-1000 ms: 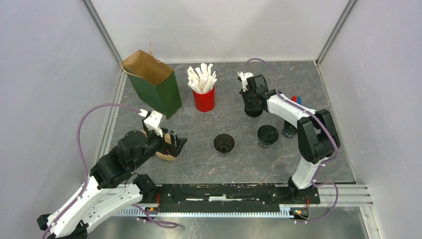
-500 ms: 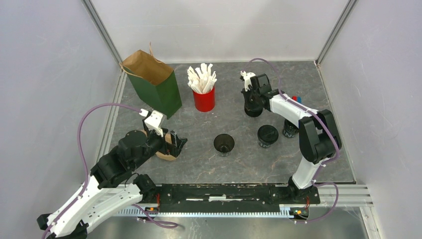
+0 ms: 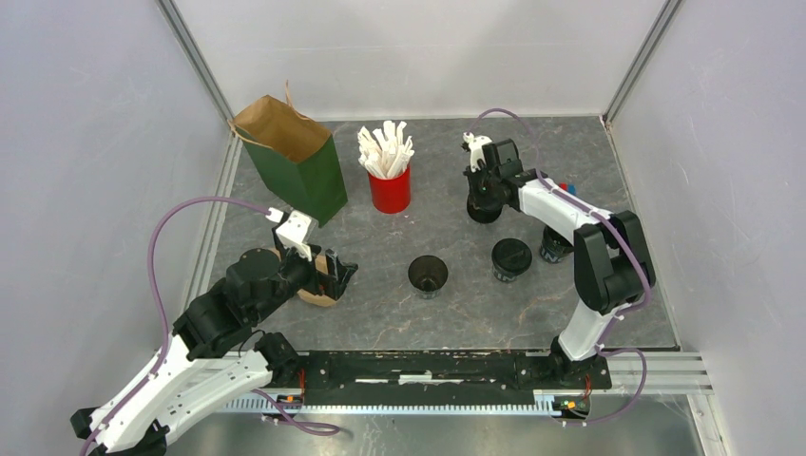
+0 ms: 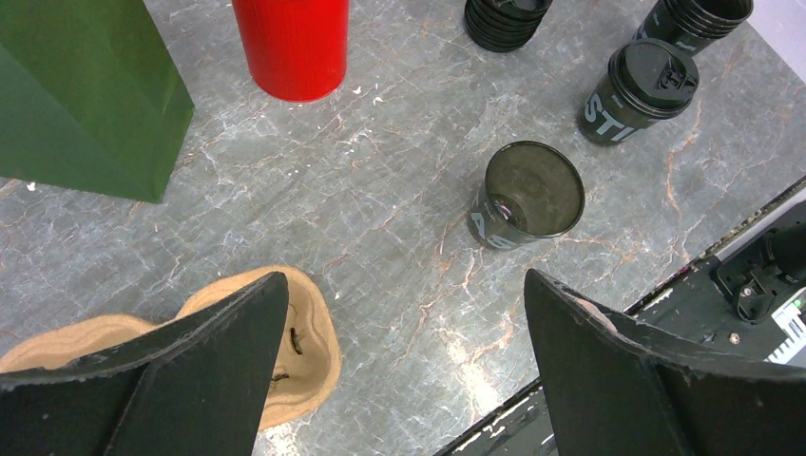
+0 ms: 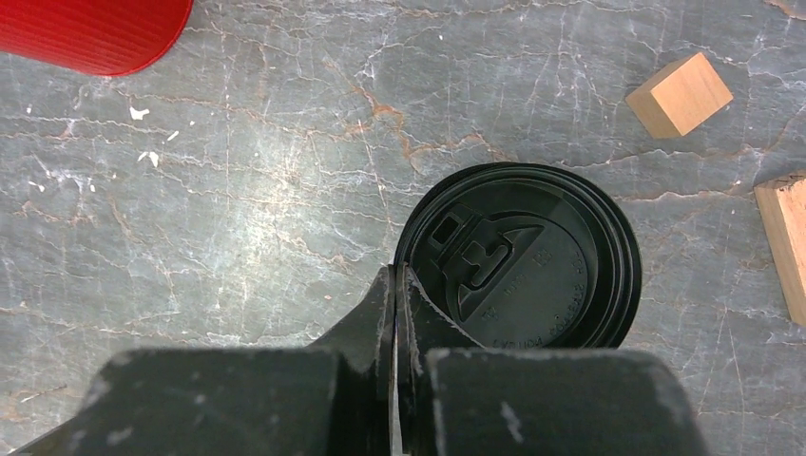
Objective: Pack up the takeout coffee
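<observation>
R gripper [image 5: 394, 277] is closed, fingers pressed flat together w/ tips at the near-left rim of the top black lid [image 5: 521, 255] of a lid stack. Can't tell whether the rim is actually pinched btwn them. Lid lies face up, sip-hole moulding visible. The stack sits on the grey marbled table [image 5: 238, 190], toward the back right. In the wrist view a wooden block [image 5: 680, 93] and part of a second block [image 5: 784, 237] lie near it, not touching. The red cup of white sticks [image 3: 390, 180] is off to the stack's left.

L gripper [image 4: 406, 280] is wide open, holding nothing, hovering at front left over a tan moulded-pulp cup carrier [image 4: 302, 347]. One finger [image 4: 190, 380] overlaps the carrier in view; contact unclear.

Takeout coffee: open black paper cup [image 3: 428, 275], white lettering on its side, stands upright & lidless near table centre, apart from both grippers. To its right is a lidded black cup [image 3: 511, 258], also upright, and past that a stack of black cups [image 3: 553, 249] beside the R arm. Green paper bag [image 3: 297, 169] stands open at back left, behind the carrier, well apart from the open cup
</observation>
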`<state>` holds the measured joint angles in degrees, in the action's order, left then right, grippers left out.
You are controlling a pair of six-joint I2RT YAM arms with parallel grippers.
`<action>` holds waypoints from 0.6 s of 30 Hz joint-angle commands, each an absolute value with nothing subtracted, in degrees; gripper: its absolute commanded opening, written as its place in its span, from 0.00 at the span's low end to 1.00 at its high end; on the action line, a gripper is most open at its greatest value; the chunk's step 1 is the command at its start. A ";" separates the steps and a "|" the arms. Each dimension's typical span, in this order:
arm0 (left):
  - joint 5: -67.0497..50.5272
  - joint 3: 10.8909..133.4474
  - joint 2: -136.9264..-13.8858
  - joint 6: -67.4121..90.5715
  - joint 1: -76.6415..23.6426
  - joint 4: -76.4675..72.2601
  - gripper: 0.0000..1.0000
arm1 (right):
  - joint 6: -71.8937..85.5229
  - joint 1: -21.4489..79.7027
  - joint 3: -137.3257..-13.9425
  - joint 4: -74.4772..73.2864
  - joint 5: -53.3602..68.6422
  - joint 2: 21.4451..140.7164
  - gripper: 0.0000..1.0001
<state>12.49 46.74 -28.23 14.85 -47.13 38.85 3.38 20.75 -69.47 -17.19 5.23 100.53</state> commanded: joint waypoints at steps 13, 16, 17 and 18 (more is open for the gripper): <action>12.82 46.84 -28.89 12.54 -47.37 36.53 1.00 | 4.28 19.35 -70.14 -16.13 8.53 98.53 0.00; 12.76 46.85 -28.90 12.57 -47.37 36.54 1.00 | 4.81 19.32 -70.20 -15.96 8.62 98.29 0.02; 12.75 46.86 -28.85 12.57 -47.37 36.56 1.00 | 4.87 19.27 -70.22 -15.97 8.67 98.26 0.04; 12.79 46.84 -28.90 12.57 -47.37 36.56 1.00 | 4.83 19.35 -70.30 -16.07 8.76 98.26 0.05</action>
